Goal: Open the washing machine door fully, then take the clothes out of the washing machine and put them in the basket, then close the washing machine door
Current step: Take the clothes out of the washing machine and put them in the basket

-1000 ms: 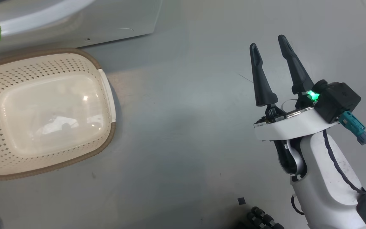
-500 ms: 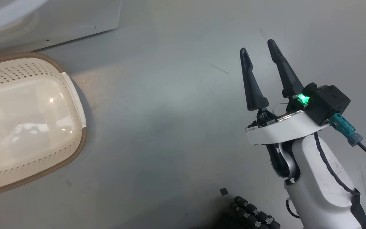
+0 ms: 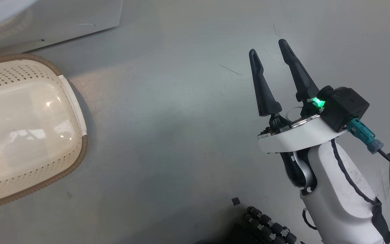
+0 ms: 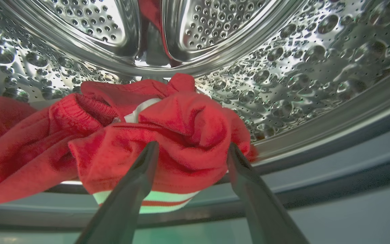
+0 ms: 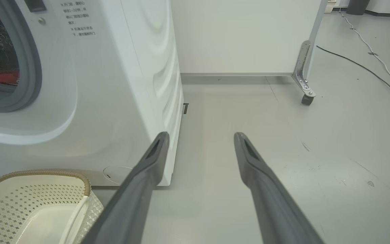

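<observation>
The left tool [image 4: 192, 145] is inside the dimpled steel drum [image 4: 283, 67] of the washing machine [image 5: 113, 84]. Its two dark fingers are spread wide on either side of a bunched fold of the clothes [image 4: 181, 135], red fabric with a white-and-red striped hem hanging over the drum's lip. The fingers sit close against the cloth, though from this angle I can't say whether they touch it. Nothing is pinched between them. More red fabric trails off to one side along the bottom of the drum. The right tool [image 3: 267, 47] hangs over the bare grey floor [image 3: 168, 135] — fingers wide, holding nothing — and points past the machine's front corner, well apart from the basket [image 3: 12, 73]. The basket stands upright on the floor just beside the foot of the machine, below the porthole's grey seal [image 5: 34, 78], its glossy cream bottom showing.
</observation>
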